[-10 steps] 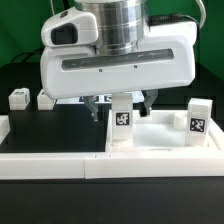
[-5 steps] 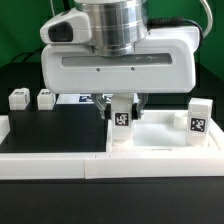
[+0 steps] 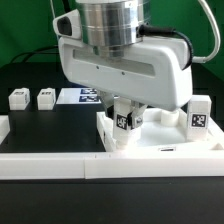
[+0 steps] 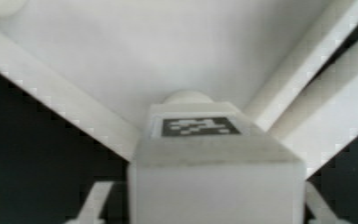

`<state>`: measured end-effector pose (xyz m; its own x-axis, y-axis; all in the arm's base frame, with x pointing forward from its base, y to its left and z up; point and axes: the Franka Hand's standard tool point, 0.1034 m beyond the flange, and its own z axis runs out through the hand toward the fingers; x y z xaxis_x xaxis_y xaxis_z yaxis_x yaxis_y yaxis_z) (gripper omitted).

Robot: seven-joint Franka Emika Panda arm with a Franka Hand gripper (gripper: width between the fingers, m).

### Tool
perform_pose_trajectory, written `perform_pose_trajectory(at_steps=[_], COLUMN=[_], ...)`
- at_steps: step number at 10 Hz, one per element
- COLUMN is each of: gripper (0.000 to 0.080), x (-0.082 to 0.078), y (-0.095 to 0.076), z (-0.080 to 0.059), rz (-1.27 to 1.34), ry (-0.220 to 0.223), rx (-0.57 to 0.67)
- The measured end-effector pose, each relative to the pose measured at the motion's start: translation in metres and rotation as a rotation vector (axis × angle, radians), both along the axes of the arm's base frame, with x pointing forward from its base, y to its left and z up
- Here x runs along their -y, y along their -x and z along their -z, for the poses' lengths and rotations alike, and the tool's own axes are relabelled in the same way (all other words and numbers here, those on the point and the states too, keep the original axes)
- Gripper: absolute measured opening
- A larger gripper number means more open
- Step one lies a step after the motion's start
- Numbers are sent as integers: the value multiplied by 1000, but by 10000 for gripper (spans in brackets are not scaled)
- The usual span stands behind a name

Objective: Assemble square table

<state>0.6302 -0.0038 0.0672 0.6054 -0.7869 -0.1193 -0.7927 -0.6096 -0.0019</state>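
the tilted gripper [image 3: 125,110] clasps a tagged leg [image 3: 123,123] standing at a corner of the square table [image 3: 165,150].

Slab [image 3: 165,151]: smooth white plastic, slight sheen. Leg [image 3: 122,135]: same white plastic, matt, w/ printed b/w tag. Wrist view shows its face flat, no gloss. Arm housing [image 3: 125,75]: glossy white plastic. Wrist cylinder [image 3: 108,20]: shiny brushed metal. Table [image 3: 50,130]: black, matt. Rail [image 3: 50,166]: smooth white plastic.

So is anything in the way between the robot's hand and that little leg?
No, nothing visible. The gripper is closed on the leg, which stands upright in a corner of the tabletop.
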Motion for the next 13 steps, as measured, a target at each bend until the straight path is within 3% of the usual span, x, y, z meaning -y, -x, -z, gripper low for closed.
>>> perform_pose_trajectory(at_steps=[4, 7, 9, 13], gripper=[291, 299, 605, 648], x=[1, 0, 0, -5], y=[-1, -1, 1, 4], z=[0, 1, -1, -1], rz=[471, 547, 270, -52], ry=[25, 28, 11, -3], rx=[-37, -45, 11, 38])
